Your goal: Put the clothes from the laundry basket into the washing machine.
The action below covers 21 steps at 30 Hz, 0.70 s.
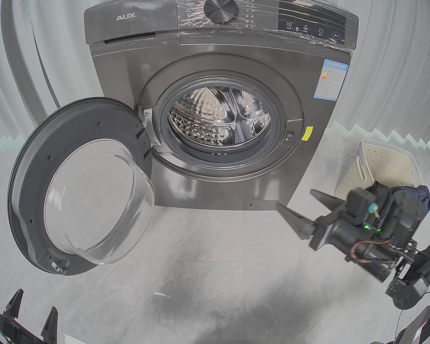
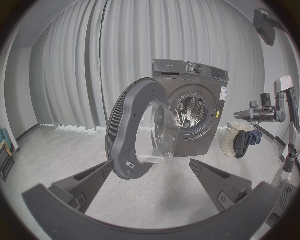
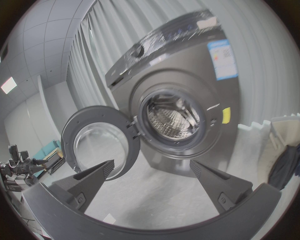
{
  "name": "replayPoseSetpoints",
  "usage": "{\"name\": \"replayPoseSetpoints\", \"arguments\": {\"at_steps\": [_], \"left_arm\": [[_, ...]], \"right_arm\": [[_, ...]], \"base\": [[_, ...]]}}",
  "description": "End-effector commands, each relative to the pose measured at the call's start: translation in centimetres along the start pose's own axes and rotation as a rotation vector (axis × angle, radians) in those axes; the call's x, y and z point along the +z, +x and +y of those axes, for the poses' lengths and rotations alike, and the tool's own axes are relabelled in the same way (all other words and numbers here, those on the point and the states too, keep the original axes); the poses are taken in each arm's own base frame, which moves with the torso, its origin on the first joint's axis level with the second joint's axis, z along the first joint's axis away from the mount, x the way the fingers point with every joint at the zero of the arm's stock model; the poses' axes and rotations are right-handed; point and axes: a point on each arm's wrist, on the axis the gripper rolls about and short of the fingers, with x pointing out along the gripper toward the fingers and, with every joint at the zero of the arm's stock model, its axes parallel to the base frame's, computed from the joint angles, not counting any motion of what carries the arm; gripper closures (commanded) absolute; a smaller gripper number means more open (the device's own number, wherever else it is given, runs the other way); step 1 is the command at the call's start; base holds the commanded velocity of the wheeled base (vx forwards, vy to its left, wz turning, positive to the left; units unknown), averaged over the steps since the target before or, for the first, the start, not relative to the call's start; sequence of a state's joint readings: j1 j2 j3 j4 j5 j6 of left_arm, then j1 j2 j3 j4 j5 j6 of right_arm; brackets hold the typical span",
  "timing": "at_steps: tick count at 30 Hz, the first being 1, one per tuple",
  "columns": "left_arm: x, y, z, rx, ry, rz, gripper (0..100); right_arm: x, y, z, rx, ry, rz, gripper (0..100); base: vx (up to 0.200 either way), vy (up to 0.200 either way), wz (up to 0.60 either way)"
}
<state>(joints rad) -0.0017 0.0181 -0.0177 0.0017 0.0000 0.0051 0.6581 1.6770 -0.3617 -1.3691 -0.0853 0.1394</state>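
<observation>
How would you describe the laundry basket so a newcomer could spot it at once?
Find the grey front-loading washing machine with its round door swung open. On the floor beside its right-hand corner stands the laundry basket. It is the only cream, perforated plastic tub there, with dark clothes draped over its rim.

We see a bright, soft and even light that comes from above; a ceiling panel [image 3: 8,85] glows in the right wrist view. The steel drum [image 1: 219,118] gives strong glints, and the plastic film [image 1: 264,20] on top of the washing machine [image 1: 125,71] shines too. The door glass [image 1: 89,201] carries pale reflections. In both wrist views the curtain [image 2: 62,78] folds bend and the corners go black.
</observation>
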Motion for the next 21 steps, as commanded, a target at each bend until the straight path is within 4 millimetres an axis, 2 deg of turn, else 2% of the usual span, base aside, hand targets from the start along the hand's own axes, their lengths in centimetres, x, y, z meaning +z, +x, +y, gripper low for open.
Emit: {"name": "replayPoseSetpoints", "arguments": {"at_steps": [1, 7, 8, 11, 13, 17, 18, 19, 21], "left_arm": [[-0.5, 0.0, 0.0, 0.0, -0.001, 0.001, 0], [-0.5, 0.0, 0.0, -0.001, -0.001, -0.001, 0], [-0.5, 0.0, 0.0, -0.001, -0.001, -0.001, 0], [-0.5, 0.0, 0.0, -0.001, 0.0, 0.002, 0], [-0.5, 0.0, 0.0, -0.001, -0.001, -0.001, 0], [-0.5, 0.0, 0.0, -0.001, -0.001, 0.001, 0], [-0.5, 0.0, 0.0, -0.001, -0.001, 0.001, 0], [-0.5, 0.0, 0.0, -0.001, -0.001, 0.001, 0], [-0.5, 0.0, 0.0, 0.0, -0.001, 0.001, 0]], "right_arm": [[3.1, -9.0, -3.6, -0.183, -0.052, -0.131, 0], [2.2, -13.4, -5.0, -0.328, -0.076, -0.141, 0], [2.2, -13.4, -5.0, -0.328, -0.076, -0.141, 0], [2.9, -15.6, -5.3, -0.42, -0.096, -0.198, 0], [3.1, -17.0, -5.1, -0.445, -0.108, -0.216, 0], [1.9, -20.2, -4.2, -0.496, -0.144, -0.164, 0], [1.9, -20.2, -4.2, -0.496, -0.144, -0.164, 0], [1.0, -21.8, -3.6, -0.501, -0.139, -0.145, 0], [0.2, -22.7, -3.2, -0.501, -0.133, -0.129, 0]], "base": [[0.0, 0.0, 0.0], [0.0, 0.0, 0.0], [0.0, 0.0, 0.0], [0.0, 0.0, 0.0], [0.0, 0.0, 0.0], [0.0, 0.0, 0.0], [0.0, 0.0, 0.0], [0.0, 0.0, 0.0], [0.0, 0.0, 0.0]]}}
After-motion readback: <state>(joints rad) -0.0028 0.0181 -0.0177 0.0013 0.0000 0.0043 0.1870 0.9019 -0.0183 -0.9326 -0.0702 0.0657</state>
